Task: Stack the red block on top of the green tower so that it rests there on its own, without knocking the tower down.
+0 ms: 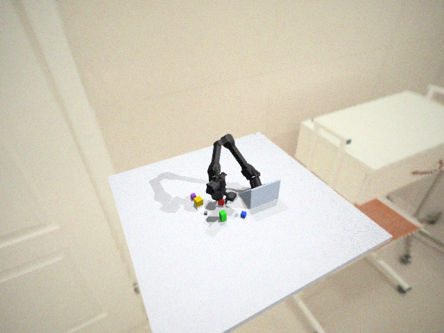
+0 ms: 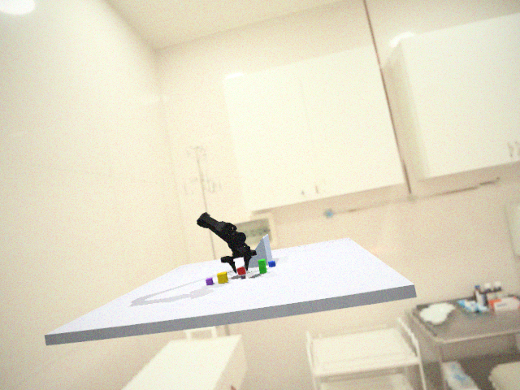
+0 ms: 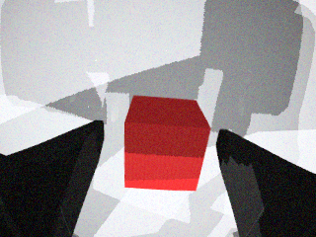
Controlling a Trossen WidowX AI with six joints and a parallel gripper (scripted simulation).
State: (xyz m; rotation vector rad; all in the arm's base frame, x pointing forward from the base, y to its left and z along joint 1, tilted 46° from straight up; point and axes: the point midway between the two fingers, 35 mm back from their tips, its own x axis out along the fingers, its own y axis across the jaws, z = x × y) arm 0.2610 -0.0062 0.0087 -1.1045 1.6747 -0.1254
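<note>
With our gripper half-closed astride the red block at frame centre on the bench but not yet clamped, we should close squarely, centred, before lifting toward the green tower.

My arm is matte black all over, built from slim tube-like links joined by chunkier rounded joint housings. At its tip I see the gripper, equally black, with two flat, tapering fingers whose inner faces look plain and unmarked.
</note>
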